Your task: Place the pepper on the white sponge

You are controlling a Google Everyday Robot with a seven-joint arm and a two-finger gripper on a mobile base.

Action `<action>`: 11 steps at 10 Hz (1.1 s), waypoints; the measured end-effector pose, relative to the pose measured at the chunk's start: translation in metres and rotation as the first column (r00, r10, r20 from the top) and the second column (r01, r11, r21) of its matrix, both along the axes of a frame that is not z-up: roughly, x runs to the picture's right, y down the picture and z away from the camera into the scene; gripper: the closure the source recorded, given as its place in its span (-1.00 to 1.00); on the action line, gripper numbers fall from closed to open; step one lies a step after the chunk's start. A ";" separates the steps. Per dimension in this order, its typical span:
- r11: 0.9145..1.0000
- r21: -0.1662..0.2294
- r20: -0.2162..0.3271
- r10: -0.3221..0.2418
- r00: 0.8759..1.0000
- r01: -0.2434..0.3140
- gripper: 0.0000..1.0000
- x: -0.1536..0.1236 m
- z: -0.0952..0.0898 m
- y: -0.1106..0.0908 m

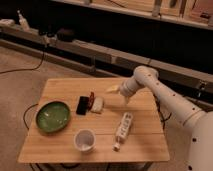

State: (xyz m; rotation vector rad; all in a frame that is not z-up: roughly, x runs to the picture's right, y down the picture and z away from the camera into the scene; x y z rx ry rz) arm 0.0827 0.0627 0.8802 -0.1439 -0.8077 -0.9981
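Observation:
The pepper is a small dark red piece lying against the left edge of the white sponge, between it and a flat black slab. I cannot tell whether it rests on the sponge or beside it. The sponge is a cream block near the middle of the wooden table. My gripper hovers just right of and behind the sponge, apart from it, at the end of the white arm that reaches in from the right. Nothing shows in it.
A green plate sits at the table's left. A white cup stands near the front edge. A long white power strip lies front right of the sponge. Shelving and cables run along the back.

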 end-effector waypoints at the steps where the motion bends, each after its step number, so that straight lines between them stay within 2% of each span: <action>1: 1.000 -0.001 0.001 0.001 1.000 -0.001 -0.60 0.000 0.000 0.000; 9: 1.000 0.002 0.000 0.000 1.000 0.000 -0.60 0.000 -0.001 -0.002; 10: 1.000 0.001 -0.003 -0.010 1.000 0.010 -0.60 0.002 0.000 -0.002; 11: 0.999 -0.001 -0.009 -0.044 0.999 0.044 -0.60 0.003 0.004 -0.003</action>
